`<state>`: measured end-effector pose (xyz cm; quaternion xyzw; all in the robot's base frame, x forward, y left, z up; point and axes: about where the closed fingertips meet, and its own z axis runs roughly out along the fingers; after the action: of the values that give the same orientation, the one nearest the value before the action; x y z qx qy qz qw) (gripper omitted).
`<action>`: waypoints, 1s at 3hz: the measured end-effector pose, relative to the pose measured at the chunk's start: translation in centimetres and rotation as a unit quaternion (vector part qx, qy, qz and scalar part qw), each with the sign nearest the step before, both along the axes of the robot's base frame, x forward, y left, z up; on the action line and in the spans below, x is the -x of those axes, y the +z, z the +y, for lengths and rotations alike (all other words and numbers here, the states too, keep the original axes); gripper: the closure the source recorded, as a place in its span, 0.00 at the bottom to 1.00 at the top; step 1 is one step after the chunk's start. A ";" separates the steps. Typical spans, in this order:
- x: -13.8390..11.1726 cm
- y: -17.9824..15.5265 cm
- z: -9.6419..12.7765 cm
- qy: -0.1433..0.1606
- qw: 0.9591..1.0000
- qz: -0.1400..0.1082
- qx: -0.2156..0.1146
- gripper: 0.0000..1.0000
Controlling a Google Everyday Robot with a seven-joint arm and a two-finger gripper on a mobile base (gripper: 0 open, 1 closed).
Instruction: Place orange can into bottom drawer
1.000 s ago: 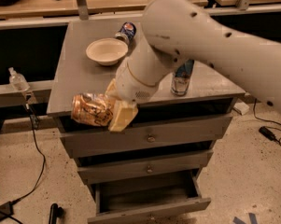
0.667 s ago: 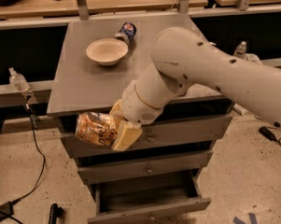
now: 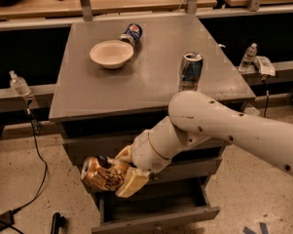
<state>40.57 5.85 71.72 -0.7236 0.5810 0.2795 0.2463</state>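
Observation:
My gripper (image 3: 118, 175) is shut on the orange can (image 3: 101, 173), which lies on its side in the fingers, silver end to the left. It hangs in front of the grey cabinet, at the height of the middle drawer and just above the left end of the bottom drawer (image 3: 158, 213). The bottom drawer is pulled open, its dark inside showing under the can. My white arm (image 3: 224, 126) reaches in from the right and hides part of the cabinet front.
On the cabinet top (image 3: 151, 77) stand a white bowl (image 3: 111, 53), a dark blue cola can (image 3: 131, 33) lying on its side and a tall blue-and-silver can (image 3: 190, 70). A plastic bottle (image 3: 19, 85) is at the left, another (image 3: 248, 56) at the right. A cable (image 3: 36, 145) runs down the floor at left.
My arm has moved down and forward with the orange can, from the cabinet's top edge to in front of the drawers, above the open bottom drawer.

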 end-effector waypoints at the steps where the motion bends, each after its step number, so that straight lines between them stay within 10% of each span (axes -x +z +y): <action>1: 0.0 0.0 0.0 0.000 1.000 0.000 0.000 1.00; 3: -0.3 -8.5 -6.8 -0.026 0.998 0.058 -0.004 1.00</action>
<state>40.84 -0.90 63.26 -0.6895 0.6121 0.3170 0.2224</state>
